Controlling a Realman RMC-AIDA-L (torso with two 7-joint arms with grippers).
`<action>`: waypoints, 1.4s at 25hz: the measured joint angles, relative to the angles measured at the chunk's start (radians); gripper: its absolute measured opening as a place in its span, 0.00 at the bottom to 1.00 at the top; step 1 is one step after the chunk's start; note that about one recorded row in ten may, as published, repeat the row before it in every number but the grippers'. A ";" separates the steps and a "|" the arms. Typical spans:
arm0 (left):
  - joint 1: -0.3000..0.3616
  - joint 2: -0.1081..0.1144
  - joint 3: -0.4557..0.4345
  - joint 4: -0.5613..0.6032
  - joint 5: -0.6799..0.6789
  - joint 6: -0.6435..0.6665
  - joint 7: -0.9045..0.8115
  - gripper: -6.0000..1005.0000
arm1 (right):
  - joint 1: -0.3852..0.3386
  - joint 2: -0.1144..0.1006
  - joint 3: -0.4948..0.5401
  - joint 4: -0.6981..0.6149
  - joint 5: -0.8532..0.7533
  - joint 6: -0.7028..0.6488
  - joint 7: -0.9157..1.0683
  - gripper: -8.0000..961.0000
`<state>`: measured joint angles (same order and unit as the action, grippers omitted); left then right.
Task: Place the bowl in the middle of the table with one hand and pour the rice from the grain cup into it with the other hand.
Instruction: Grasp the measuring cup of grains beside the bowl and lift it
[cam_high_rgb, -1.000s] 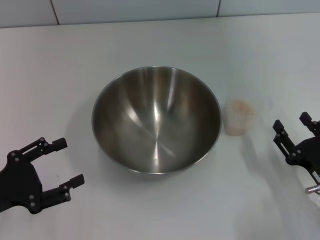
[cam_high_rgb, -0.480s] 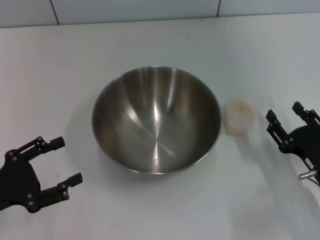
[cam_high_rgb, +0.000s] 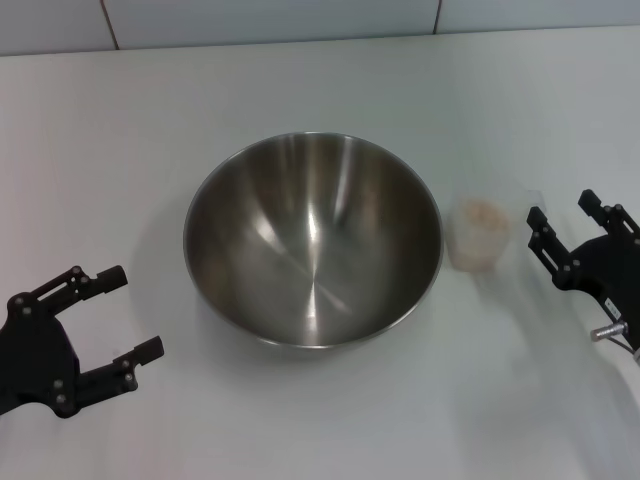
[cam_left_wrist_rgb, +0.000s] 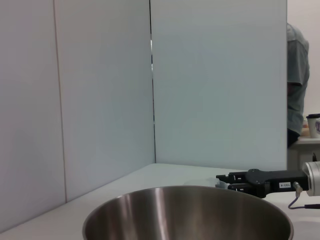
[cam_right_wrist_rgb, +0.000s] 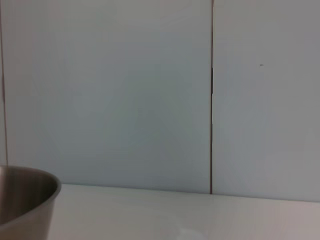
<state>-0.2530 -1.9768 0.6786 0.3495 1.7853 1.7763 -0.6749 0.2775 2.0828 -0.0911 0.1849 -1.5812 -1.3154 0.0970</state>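
The steel bowl (cam_high_rgb: 312, 240) stands upright in the middle of the white table (cam_high_rgb: 300, 90), its inside bare. Just right of it stands the clear grain cup (cam_high_rgb: 478, 233) with pale rice (cam_high_rgb: 480, 214) inside. My right gripper (cam_high_rgb: 562, 217) is open a short way to the right of the cup, apart from it. My left gripper (cam_high_rgb: 133, 312) is open near the table's front left, well clear of the bowl. The left wrist view shows the bowl (cam_left_wrist_rgb: 187, 214) close up with the right gripper (cam_left_wrist_rgb: 223, 182) behind it. In the right wrist view only the bowl's edge (cam_right_wrist_rgb: 25, 205) shows.
A pale tiled wall (cam_high_rgb: 270, 18) runs along the table's far edge. White panels (cam_left_wrist_rgb: 215, 80) stand behind the table in the wrist views.
My right gripper has moved left and farther from me, closer to the grain cup. My left gripper has moved slightly toward the far left. Bowl and cup have not moved.
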 joint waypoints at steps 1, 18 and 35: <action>0.000 -0.001 -0.007 0.000 0.000 0.000 0.000 0.81 | 0.003 0.000 0.001 -0.003 0.000 0.001 0.002 0.66; -0.003 -0.008 -0.035 0.000 0.000 0.003 0.001 0.81 | 0.076 0.002 0.002 -0.035 0.001 0.079 0.030 0.64; -0.009 -0.007 -0.036 0.002 0.000 0.003 -0.003 0.81 | 0.076 0.004 0.002 -0.034 0.001 0.072 0.038 0.61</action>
<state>-0.2623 -1.9839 0.6426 0.3513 1.7856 1.7792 -0.6781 0.3535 2.0867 -0.0890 0.1508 -1.5800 -1.2435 0.1352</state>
